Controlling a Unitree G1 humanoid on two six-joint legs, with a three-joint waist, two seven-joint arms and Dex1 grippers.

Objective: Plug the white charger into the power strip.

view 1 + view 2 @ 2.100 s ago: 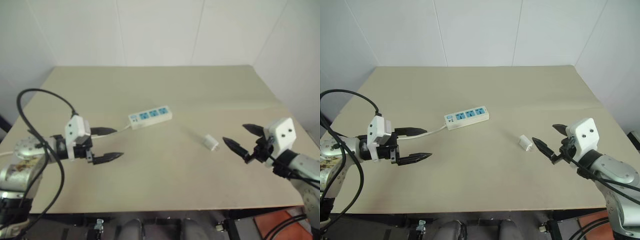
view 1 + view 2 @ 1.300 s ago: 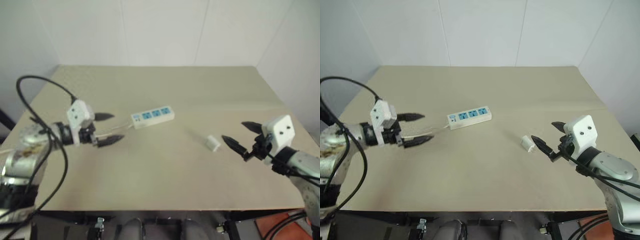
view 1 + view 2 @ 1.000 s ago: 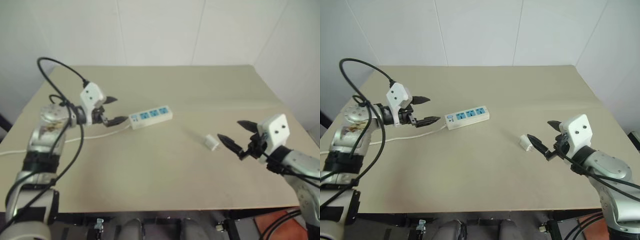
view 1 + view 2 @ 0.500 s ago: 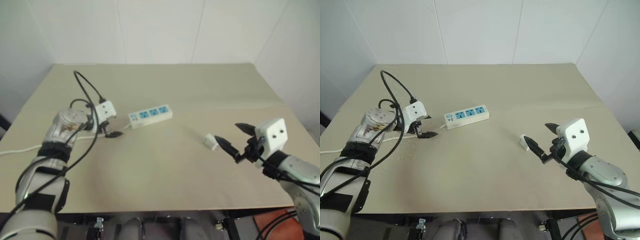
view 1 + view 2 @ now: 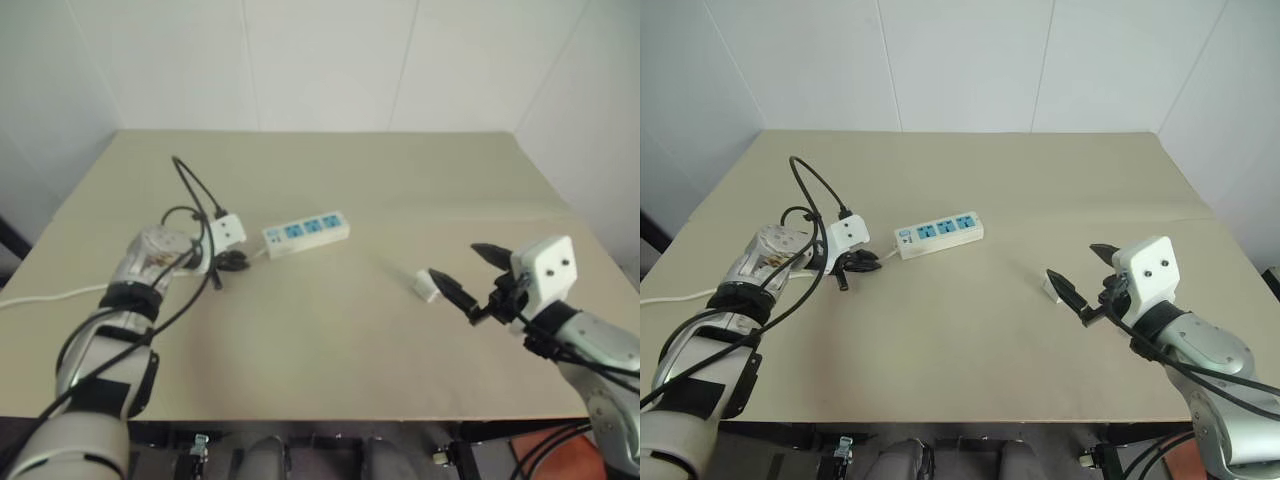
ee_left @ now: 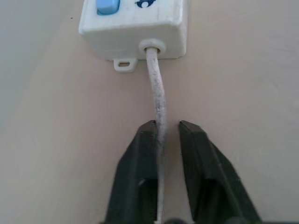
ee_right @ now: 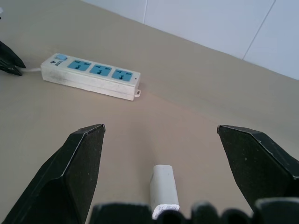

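The power strip [image 5: 306, 231] lies flat on the table, left of centre, with three blue sockets facing up. Its thin white cord [image 6: 159, 102] leaves the left end, and my left gripper [image 6: 164, 125] is closing on that cord a short way from the strip's end. The left gripper [image 5: 862, 262] rests low at the table surface. The white charger [image 5: 426, 287] lies on its side to the right of centre. My right gripper [image 5: 1072, 262] hovers open just beside it, and the charger [image 7: 164, 189] sits below and ahead of the spread fingers, untouched.
The beige table [image 5: 330, 360] meets white walls at the back and on both sides. The strip's cord [image 5: 55, 295] trails off over the table's left edge. A black cable loop [image 5: 190, 180] arches over my left wrist.
My left gripper came down from above the cord to the table and is closing on the cord beside the strip's end. The right gripper has stayed by the charger, still open.
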